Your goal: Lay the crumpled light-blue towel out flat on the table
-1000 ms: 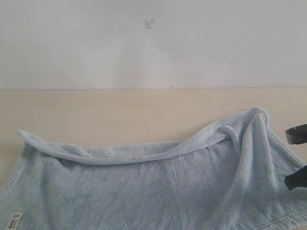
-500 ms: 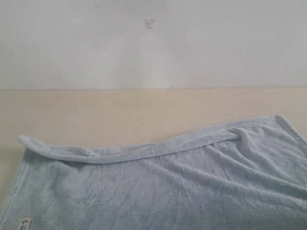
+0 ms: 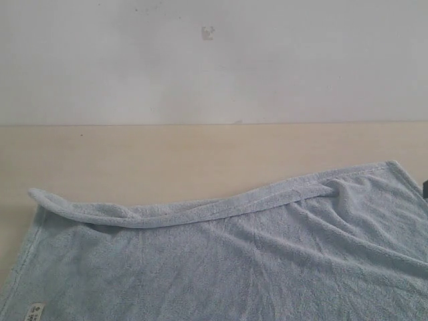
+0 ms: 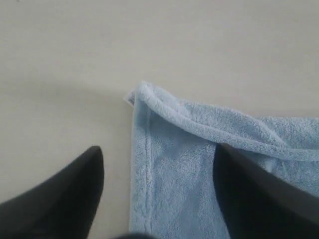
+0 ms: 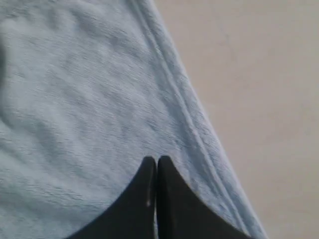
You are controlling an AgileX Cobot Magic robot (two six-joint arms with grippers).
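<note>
1. As far as I can judge from my screens, the job is mostly done. The table [image 3: 200,154] carries the towel [image 3: 221,267] opened out across its near part. The cloth's far edge lies well short of the table's far edge, where the wall [image 3: 214,67] begins.
2. Most of the towel lies in one layer, with shallow creases toward the table's right side. Its near edge runs out of my exterior picture, so I cannot check that hem.
3. What is left, as I see it, is the rolled hem [image 3: 200,212]. The far edge is turned over on itself in a long band, thickest near the far-left corner and thinning toward the right. I think it needs flipping back toward the table's far edge, and the creases then need smoothing.
4. My left gripper [image 4: 157,149] has its jaws spread wide and holds nothing. It hangs by what looks like that far-left corner. One finger is over bare table and the other is over cloth, with the side hem between them.
5. My right gripper [image 5: 156,160] has its jaws pressed together. It sits over the cloth, just inside the right-hand hem. I see no fabric caught between the tips.
6. A small white label [image 3: 33,311] shows face up at the towel's near-left corner.
</note>
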